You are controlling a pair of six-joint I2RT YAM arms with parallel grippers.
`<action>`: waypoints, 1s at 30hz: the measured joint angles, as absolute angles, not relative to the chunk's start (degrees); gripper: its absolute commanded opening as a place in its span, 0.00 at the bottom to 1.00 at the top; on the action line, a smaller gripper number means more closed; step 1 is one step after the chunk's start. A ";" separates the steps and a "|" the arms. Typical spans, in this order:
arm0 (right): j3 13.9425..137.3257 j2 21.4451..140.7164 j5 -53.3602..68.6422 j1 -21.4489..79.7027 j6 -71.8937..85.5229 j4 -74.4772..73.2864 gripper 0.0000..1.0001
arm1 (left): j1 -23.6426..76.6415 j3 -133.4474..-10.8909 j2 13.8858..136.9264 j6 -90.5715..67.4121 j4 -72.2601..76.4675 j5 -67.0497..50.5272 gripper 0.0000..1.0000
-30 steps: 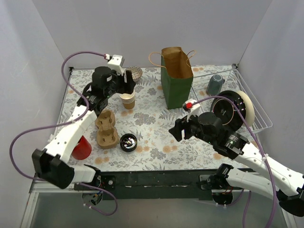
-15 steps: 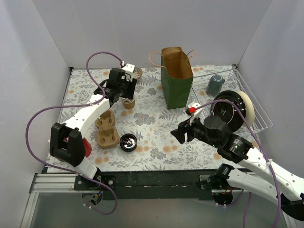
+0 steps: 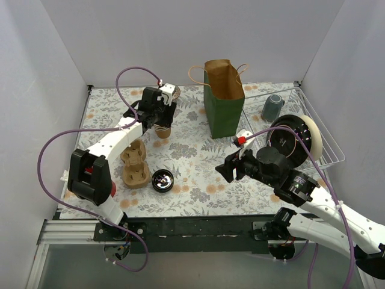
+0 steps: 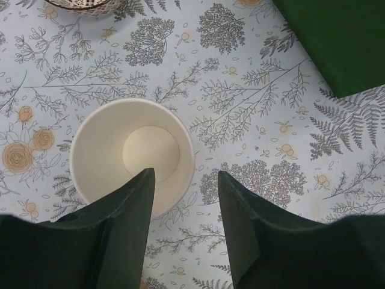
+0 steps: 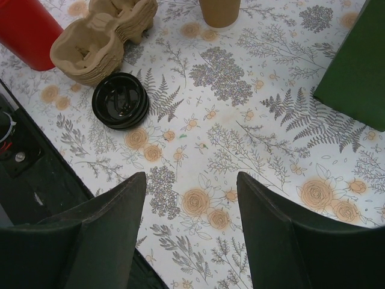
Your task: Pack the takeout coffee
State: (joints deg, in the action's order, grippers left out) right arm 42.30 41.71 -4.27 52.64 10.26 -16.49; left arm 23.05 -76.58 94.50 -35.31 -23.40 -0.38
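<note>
Tan paper cup (image 4: 132,158), lidless, unprinted, near table's far edge | left gripper (image 4: 183,198) jaws parted astride its rim | right gripper (image 5: 189,198) open, empty | no legible writing

Lab test cell, not a real café: plain white walls (image 3: 54,54) box in a bench (image 3: 192,198) under a floral cloth, two arms bolted to a black rail (image 3: 198,229) at its near edge, purple cables (image 3: 54,156) looping free.
</note>
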 measured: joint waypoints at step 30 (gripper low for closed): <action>41.39 40.97 -4.73 52.64 10.04 -16.40 0.70 | 23.05 -76.93 98.28 -34.30 -23.53 -0.62 0.09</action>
State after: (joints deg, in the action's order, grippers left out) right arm 41.39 40.97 -4.73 52.64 10.04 -16.40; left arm 23.05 -76.93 98.28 -34.30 -23.53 -0.62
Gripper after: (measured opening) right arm 0.698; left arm 0.164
